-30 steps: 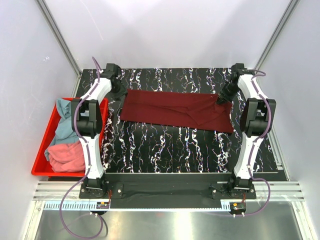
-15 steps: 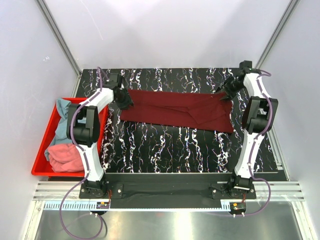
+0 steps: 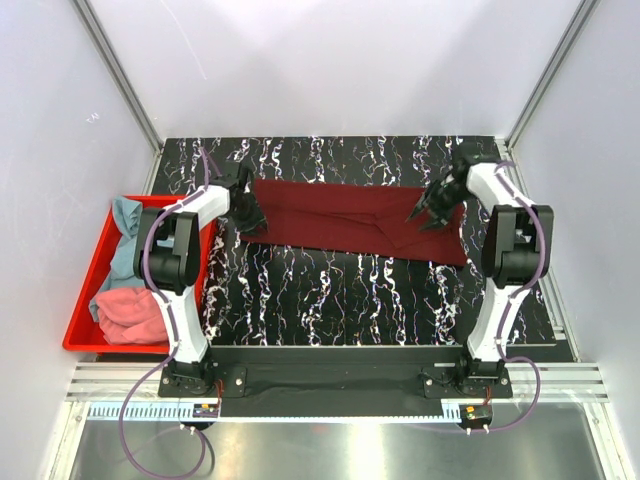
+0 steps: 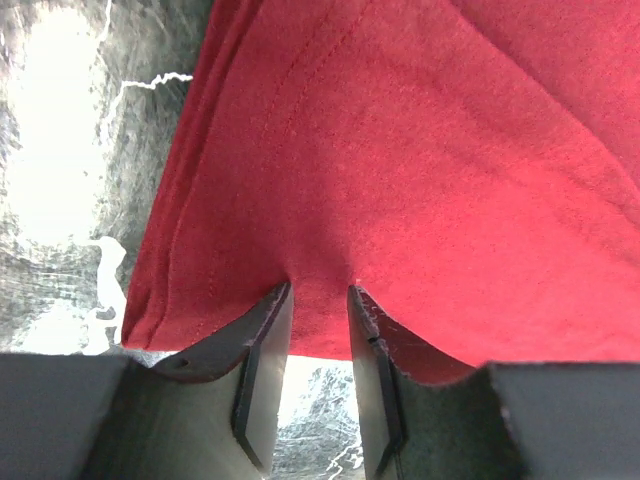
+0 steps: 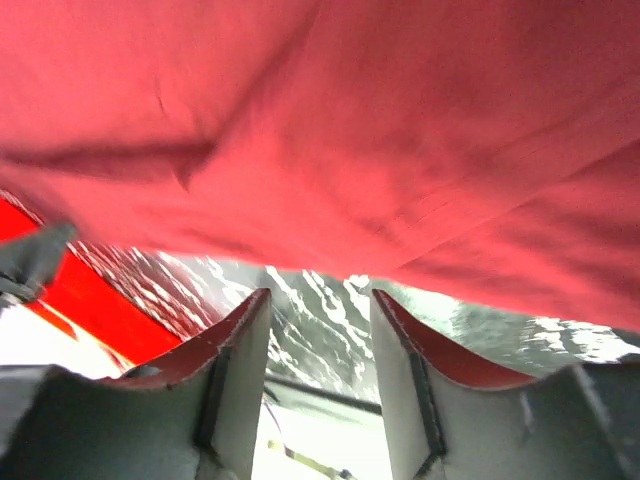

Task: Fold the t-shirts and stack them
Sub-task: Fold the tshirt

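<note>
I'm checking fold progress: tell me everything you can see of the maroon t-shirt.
The maroon t-shirt is soft plain cloth, folded into a long strip lying flat across the marbled table, with creases near its right end. The left gripper is at its left edge; the right gripper hovers over its right end.

Overhead camera looks down; both wrist cameras closely share the maroon shirt point(image 3: 340, 222).

No legible text — none anywhere

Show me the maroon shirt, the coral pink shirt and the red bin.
maroon shirt point(image 3: 340, 220), top view, middle of the spread cloth
coral pink shirt point(image 3: 135, 312), top view, middle of the heap
red bin point(image 3: 80, 325), top view, bare left wall
</note>
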